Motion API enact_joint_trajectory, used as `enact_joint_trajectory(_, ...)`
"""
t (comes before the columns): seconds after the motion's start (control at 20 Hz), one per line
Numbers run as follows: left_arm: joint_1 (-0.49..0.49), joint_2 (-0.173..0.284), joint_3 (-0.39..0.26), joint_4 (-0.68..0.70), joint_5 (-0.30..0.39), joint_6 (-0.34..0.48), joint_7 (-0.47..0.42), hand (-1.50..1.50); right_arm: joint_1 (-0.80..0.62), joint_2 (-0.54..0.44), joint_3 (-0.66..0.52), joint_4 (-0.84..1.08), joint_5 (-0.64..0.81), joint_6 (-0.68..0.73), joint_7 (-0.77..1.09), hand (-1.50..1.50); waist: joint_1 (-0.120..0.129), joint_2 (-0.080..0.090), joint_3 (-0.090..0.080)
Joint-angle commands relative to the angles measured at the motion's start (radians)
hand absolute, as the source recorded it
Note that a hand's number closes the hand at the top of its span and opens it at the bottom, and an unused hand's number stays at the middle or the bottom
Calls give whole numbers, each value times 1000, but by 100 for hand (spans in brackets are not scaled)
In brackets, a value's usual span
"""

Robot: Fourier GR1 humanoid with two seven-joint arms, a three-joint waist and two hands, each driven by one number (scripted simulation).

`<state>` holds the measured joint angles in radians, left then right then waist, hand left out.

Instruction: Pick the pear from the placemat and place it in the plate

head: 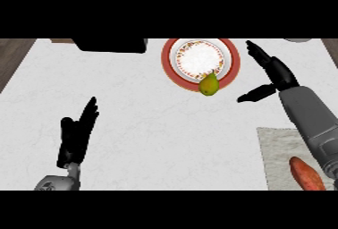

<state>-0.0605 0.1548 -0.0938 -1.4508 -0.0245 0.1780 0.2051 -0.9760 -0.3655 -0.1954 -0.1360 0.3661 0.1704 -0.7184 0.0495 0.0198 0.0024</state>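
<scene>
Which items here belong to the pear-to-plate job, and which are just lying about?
Job items:
- pear, lying on the plate's near rim
- plate
- placemat, at the lower right
- right hand, open beside the plate

Lying about:
- orange-red vegetable on the placemat
- black object at the counter's far edge
- left hand, open and resting at the lower left

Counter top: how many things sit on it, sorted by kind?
Fruit and vegetables: 2, a pear and an orange sweet potato
Plates: 1, a red-rimmed plate
Placemats: 1, a grey placemat
Dark boxes: 1, a black object at the far edge
Total: 5
</scene>
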Motion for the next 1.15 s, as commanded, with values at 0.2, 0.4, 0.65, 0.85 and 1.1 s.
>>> enact_joint_trajectory(0.2,-13,5,1,-38,-9,-3,42,0,29,-42,-35,21,-20,-26,-27,-150,8,3,1)
enact_joint_trajectory(0.4,5,1,-5,-18,-11,-17,-1,0,38,-99,-50,28,-29,11,-48,-150,17,9,2)
enact_joint_trajectory(0.65,-8,30,38,-5,12,-40,-8,0,37,-92,-61,34,-30,-83,-7,-150,19,10,1)
enact_joint_trajectory(0.85,-35,-13,0,-13,-27,3,32,0,49,-130,-72,33,-38,-53,-32,-150,17,11,2)
enact_joint_trajectory(1.1,2,-28,-11,-6,-36,7,-13,0,49,-122,-58,41,-17,-97,-4,-150,25,12,2)
